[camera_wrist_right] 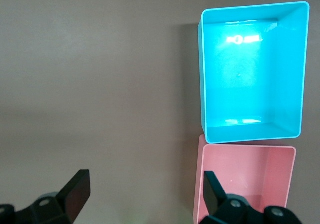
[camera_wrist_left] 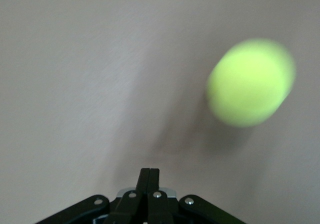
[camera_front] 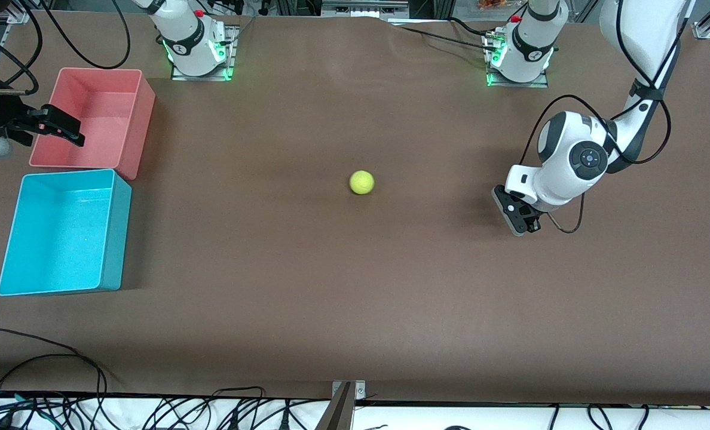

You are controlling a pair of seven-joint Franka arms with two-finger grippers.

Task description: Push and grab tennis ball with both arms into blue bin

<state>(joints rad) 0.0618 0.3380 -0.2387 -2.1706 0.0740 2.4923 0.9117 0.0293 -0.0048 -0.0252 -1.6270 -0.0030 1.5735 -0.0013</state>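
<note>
The tennis ball (camera_front: 361,182) lies on the brown table near its middle. It looks blurred in the left wrist view (camera_wrist_left: 251,82), a short way ahead of the fingertips. My left gripper (camera_front: 515,216) is shut and empty, low over the table toward the left arm's end from the ball; it also shows in the left wrist view (camera_wrist_left: 149,173). The blue bin (camera_front: 62,233) stands empty at the right arm's end and also shows in the right wrist view (camera_wrist_right: 252,74). My right gripper (camera_front: 68,132) is open and empty, up over the pink bin's outer edge; in the right wrist view (camera_wrist_right: 145,191) its jaws stand wide apart.
An empty pink-red bin (camera_front: 101,113) stands beside the blue bin, farther from the front camera; it also shows in the right wrist view (camera_wrist_right: 245,179). Cables (camera_front: 44,352) lie along the table's front edge. A metal bracket (camera_front: 343,406) sits at the front edge's middle.
</note>
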